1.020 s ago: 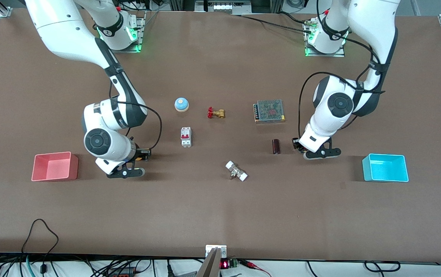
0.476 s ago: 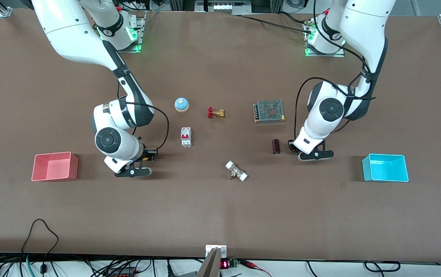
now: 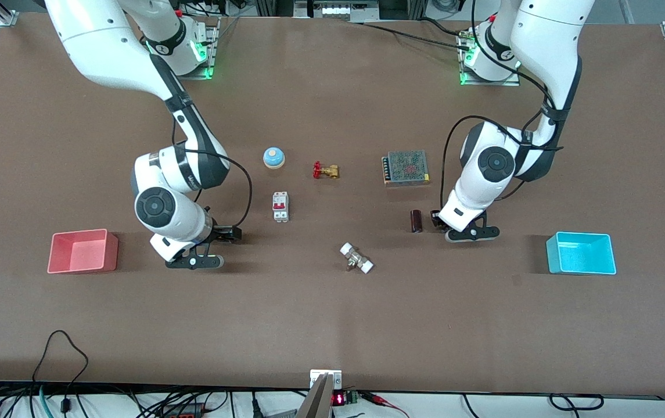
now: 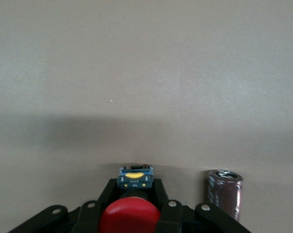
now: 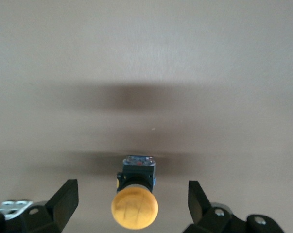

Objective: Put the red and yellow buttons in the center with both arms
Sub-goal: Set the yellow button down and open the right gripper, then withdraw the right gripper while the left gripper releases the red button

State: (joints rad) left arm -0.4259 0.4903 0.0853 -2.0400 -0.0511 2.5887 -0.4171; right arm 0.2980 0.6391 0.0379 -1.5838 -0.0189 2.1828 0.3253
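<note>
In the right wrist view the yellow button (image 5: 134, 206) is in mid-air above the brown tabletop (image 5: 146, 73) between the wide-open fingers of my right gripper (image 5: 131, 190), touching neither. In the front view that gripper (image 3: 229, 234) is low over the table, beside the pink tray and toward the middle; the button is hidden there. My left gripper (image 4: 134, 188) is shut on the red button (image 4: 129, 217), its blue base pointing out past the fingertips. In the front view the left gripper (image 3: 439, 219) is low, right beside a dark capacitor (image 3: 416, 220).
A pink tray (image 3: 82, 251) and a cyan tray (image 3: 581, 253) stand at the table's ends. A blue-and-white dome (image 3: 273, 157), a brass valve (image 3: 325, 170), a breaker (image 3: 280, 206), a power supply (image 3: 406, 168) and a white fitting (image 3: 356, 258) lie around the middle.
Both grippers have shifted toward the table's middle. The right arm's wrist then drew back a little toward the pink tray.
</note>
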